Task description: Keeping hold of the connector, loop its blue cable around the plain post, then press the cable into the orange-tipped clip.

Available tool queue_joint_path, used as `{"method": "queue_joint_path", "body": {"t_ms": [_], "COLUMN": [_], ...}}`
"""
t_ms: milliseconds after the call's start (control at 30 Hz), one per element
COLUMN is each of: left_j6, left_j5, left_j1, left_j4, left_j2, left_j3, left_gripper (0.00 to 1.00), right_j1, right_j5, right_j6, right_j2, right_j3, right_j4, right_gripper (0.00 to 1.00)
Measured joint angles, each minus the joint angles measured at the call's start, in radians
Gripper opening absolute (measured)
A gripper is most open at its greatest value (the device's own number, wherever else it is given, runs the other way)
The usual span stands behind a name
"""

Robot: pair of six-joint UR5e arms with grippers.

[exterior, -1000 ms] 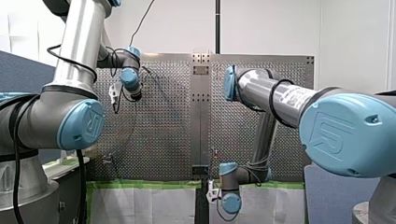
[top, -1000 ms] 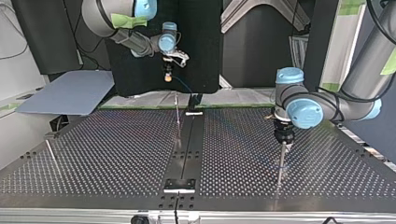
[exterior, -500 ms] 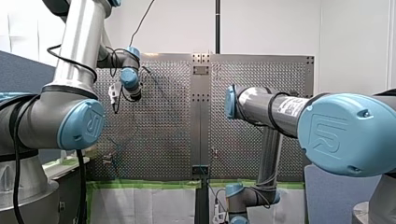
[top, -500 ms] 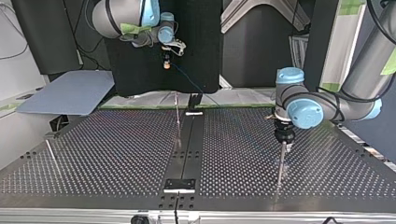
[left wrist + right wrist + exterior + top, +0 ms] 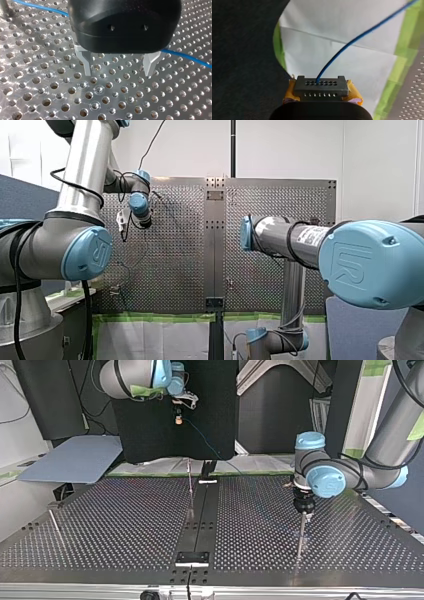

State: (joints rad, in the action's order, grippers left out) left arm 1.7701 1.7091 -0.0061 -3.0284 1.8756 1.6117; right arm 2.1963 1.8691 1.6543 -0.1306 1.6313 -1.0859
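Observation:
My right gripper [image 5: 320, 96] is shut on the dark grey connector [image 5: 320, 86], which sits between its yellow pads [image 5: 353, 94]. The blue cable [image 5: 352, 41] leaves the connector's face and runs off over white paper. In the top view this gripper [image 5: 177, 414] hangs high beyond the table's far edge, and the cable [image 5: 202, 440] slants down from it toward the plate. My left gripper [image 5: 118, 73] stands open just above the perforated plate with nothing between its fingers; the cable [image 5: 185, 56] lies across the plate behind them. Below my left gripper [image 5: 303, 510] a plain post [image 5: 300, 537] shows.
A thin upright pin [image 5: 190, 482] stands by the dark centre strip [image 5: 200, 520] near the far edge. Another slim rod [image 5: 54, 524] leans at the top view's left. Green tape and white paper [image 5: 337, 57] cover the surface beyond the plate. A grey-blue board [image 5: 75, 460] lies at the far left.
My right arm has drawn back from the plate with the connector, rising in the top view and sinking out of the front view's bottom. The cable's slant has lengthened. My left arm has not moved.

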Motion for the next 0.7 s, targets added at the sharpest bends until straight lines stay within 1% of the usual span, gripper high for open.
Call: {"method": "queue_joint_path", "body": {"t_ms": [133,233,500,633,700], "left_j6": [0.0,0.0,0.0,0.0,0.0], "left_j5": [0.0,0.0,0.0,0.0,0.0], "left_j1": [-0.002,-0.002,-0.002,-0.001,-0.001], "left_j4": [-0.001,-0.001,-0.002,-0.004,-0.005], "left_j2": [0.0,0.0,0.001,0.0,0.0], "left_j3": [0.0,0.0,0.0,0.0,0.0], "left_gripper": [1.0,1.0,1.0,1.0,1.0], "right_j1": [0.005,0.011,0.025,0.026,0.023], "right_j5": [-0.002,-0.005,-0.009,-0.01,-0.012], "right_j6": [0.001,0.0,0.001,0.004,0.006], "right_j2": [-0.037,-0.065,-0.147,-0.181,-0.203], "right_j3": [0.037,0.066,0.147,0.174,0.179], "right_j4": [-0.029,-0.021,0.051,0.085,0.107], "right_gripper": [0.0,0.0,0.0,0.0,0.0]}}
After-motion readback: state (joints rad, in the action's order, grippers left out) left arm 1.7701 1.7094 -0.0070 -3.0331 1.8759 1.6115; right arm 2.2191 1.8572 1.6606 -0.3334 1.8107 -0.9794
